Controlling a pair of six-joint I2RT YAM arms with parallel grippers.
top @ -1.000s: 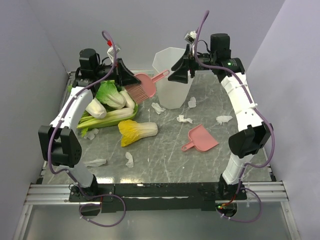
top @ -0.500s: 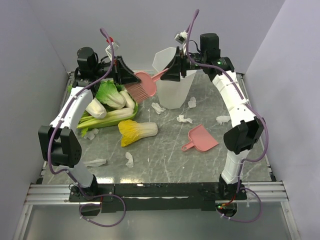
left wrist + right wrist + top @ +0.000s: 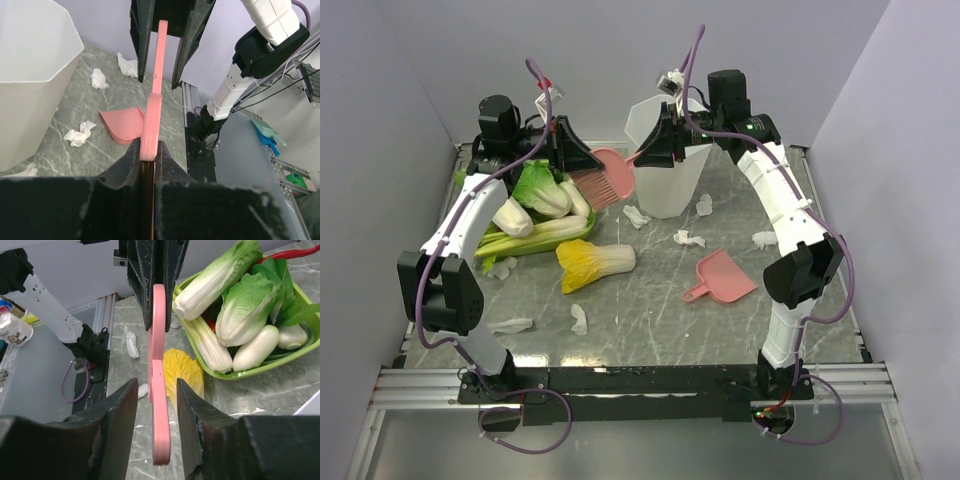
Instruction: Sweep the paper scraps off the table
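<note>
A pink brush [image 3: 607, 180] hangs above the table [image 3: 650, 320], and my left gripper [image 3: 582, 160] is shut on its bristle end [image 3: 150, 125]. The handle [image 3: 160, 415] runs between the jaws of my right gripper [image 3: 156, 390]. Those jaws stand open, with a gap on each side of the handle. A pink dustpan [image 3: 722, 278] lies flat at the right of centre. Several paper scraps lie scattered: one [image 3: 636, 216] by the bin, one [image 3: 689, 238] mid-table, one [image 3: 766, 238] at the right, others [image 3: 579, 318] near the front left.
A tall white bin [image 3: 670, 165] stands at the back centre, just behind the two grippers. A green tray [image 3: 535, 245] of cabbages sits at the left. A yellow-leaved cabbage [image 3: 592, 262] lies loose beside it.
My right arm has swung left from the bin to the brush handle, and its jaws have narrowed around it. The left arm and the brush have stayed put.
</note>
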